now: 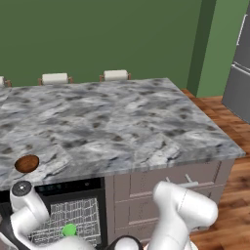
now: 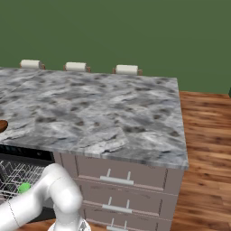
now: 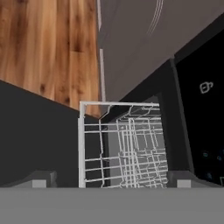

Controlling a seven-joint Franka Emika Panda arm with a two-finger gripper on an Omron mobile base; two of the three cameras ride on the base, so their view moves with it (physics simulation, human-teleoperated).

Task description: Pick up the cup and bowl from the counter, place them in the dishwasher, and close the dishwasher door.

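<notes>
The bowl sits on the counter near its front left edge, above the dishwasher. The cup lies in the white rack of the open dishwasher. In the hand view the jaws stand wide apart, holding nothing, above the rack, with the lowered door beside it and wood floor beyond.
</notes>
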